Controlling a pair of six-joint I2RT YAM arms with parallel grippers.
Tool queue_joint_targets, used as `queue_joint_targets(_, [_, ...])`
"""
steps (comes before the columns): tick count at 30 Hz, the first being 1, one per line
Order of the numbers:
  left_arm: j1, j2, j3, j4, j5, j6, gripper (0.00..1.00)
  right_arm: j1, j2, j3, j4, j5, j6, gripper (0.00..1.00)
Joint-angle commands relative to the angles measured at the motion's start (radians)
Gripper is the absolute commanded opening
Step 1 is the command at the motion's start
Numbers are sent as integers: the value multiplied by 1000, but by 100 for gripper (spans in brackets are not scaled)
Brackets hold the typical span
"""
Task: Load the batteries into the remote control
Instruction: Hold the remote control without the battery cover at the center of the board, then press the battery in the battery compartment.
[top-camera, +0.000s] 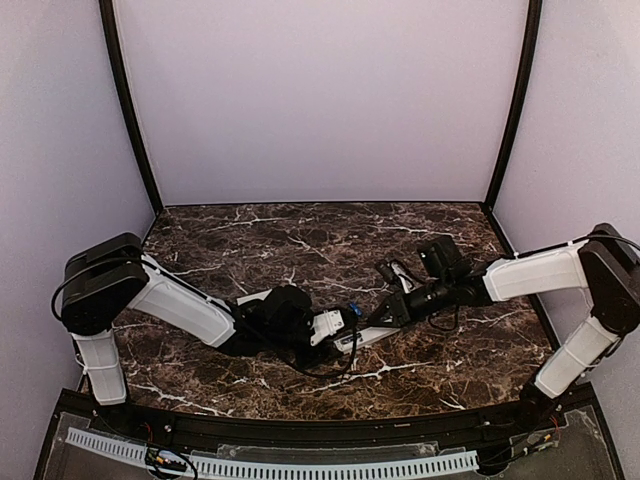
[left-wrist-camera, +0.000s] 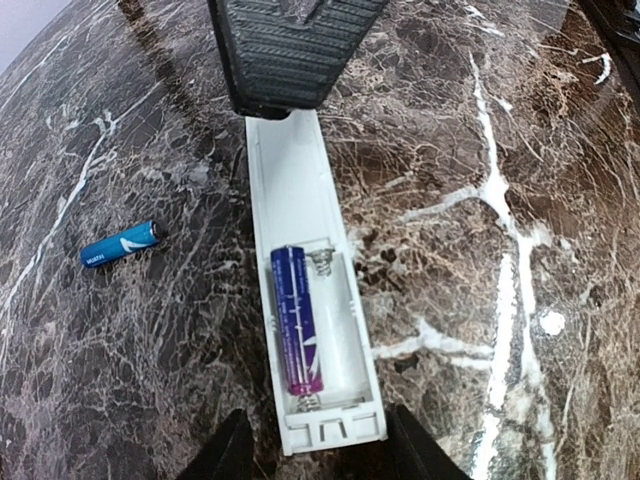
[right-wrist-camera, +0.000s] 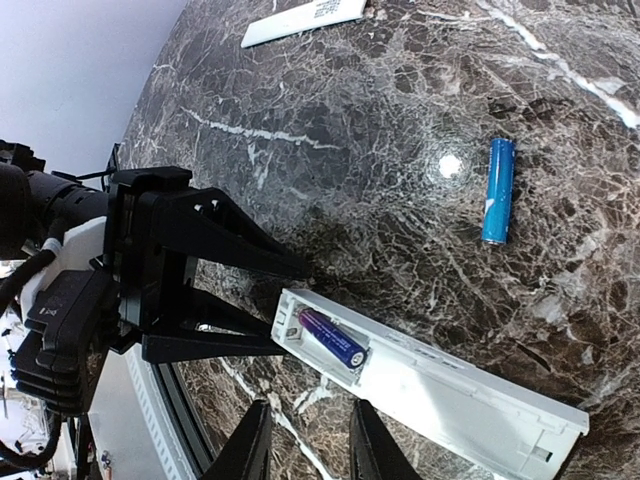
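Left pincer (left-wrist-camera: 325, 440) gapes astride the slim white plastic remote (left-wrist-camera: 300, 190) at six o'clock; right pincer (right-wrist-camera: 308, 430) parted, empty; blue cylindrical battery (left-wrist-camera: 120, 244) at nine.

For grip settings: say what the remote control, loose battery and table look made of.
The remote control looks like moulded white plastic, satin, with thin walls and clip slots. The loose battery wears a glossy blue printed wrap, likely over metal. The table is marble-look, dark with white veins, polished; real stone or laminate, cannot tell.
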Motion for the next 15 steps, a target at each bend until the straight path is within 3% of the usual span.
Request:
queue_joint_targets(1, [-4, 12, -19, 32, -16, -8, 45, 25, 24, 31, 20, 10, 19, 26])
queue_joint_targets(15, [-11, 28, -20, 56, -20, -27, 33, 58, 72, 55, 6, 43, 38, 23])
